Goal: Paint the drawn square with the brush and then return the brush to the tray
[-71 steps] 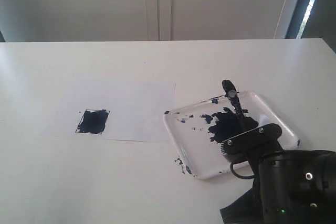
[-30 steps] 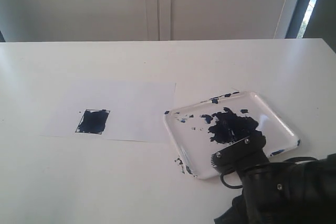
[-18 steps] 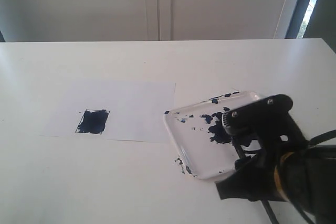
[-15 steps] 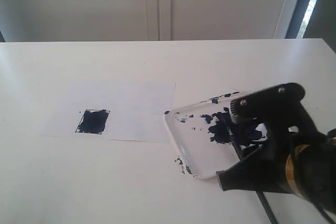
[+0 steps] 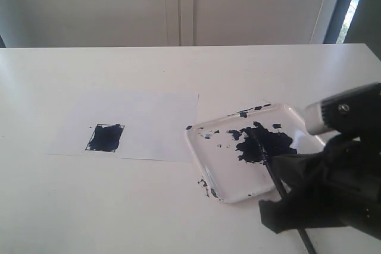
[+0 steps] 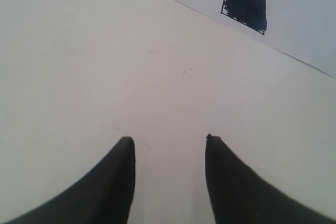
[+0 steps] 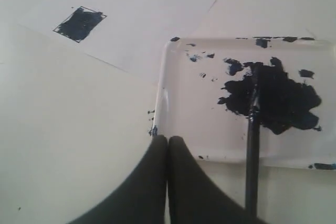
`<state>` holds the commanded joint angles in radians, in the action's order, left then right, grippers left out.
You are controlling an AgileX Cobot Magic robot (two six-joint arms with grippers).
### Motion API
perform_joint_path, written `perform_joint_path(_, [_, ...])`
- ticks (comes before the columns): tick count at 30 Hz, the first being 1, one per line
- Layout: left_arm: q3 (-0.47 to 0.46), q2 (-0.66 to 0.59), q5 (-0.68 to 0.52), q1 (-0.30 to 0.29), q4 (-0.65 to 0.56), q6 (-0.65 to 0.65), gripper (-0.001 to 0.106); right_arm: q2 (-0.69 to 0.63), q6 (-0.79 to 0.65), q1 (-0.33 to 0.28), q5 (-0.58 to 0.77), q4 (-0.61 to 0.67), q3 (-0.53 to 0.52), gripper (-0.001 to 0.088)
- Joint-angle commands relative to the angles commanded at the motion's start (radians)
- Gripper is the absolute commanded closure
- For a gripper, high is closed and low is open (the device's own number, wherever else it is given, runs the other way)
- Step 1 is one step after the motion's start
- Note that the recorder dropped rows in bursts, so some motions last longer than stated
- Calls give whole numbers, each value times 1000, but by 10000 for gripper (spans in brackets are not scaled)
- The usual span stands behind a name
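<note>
You'll find the square (image 5: 105,137) well away from the right pincer (image 7: 167,140), smeared dark blue inside its thin outline. The glossy tray (image 5: 223,168) lies just ahead of the pincer's tips. The brush (image 5: 271,168) lies beside the pincer, its tip in the tray's paint blob (image 5: 281,142) and its handle crossing the near rim.

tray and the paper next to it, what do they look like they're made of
The tray looks like glossy clear-white plastic, possibly acrylic: its raised rim and rounded corners catch bright highlights. The paper sheet looks like ordinary matte paper: thin, lying flat, with no shine, and the paint in the drawn square looks dull on it.
</note>
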<state>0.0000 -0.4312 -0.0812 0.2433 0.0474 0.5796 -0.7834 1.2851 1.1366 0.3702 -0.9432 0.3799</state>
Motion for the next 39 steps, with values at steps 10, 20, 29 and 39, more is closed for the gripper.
perform_joint_path(10, [0,0,5,0,0,-3,574,83,0,0,-140,-2,-141,868])
perform_joint_path(20, [0,0,6,0,0,-3,574,83,70,0,-240,8,-173,868])
perform_joint_path(29, [0,0,6,0,0,-3,574,83,134,0,-318,8,-173,868])
perform_joint_path(39, [0,0,6,0,0,-3,574,89,131,4,-245,4,-173,868])
